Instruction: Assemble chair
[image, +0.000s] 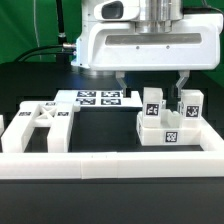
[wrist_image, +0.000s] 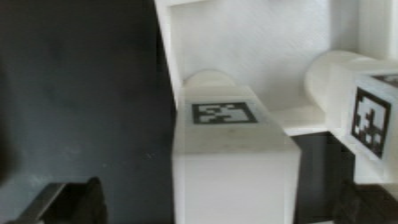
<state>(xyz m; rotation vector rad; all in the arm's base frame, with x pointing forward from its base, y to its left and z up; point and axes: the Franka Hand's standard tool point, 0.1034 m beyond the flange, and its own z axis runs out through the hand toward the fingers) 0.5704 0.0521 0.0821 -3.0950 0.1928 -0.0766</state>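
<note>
gripper hanging wide over one tagged post, second post close beside it, bare worktop free toward the cross-braced panel, border rail walling the front

Chair pieces apparently matt white plastic.

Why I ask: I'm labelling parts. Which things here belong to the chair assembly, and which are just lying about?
Chair job: cross-braced side panel, two tagged posts, tagged base block.
Lying about: marker board, white border rail.

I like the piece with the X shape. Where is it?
The cross-braced piece lies flat at the exterior view's left, behind the white border rail, next to the marker board.
</note>
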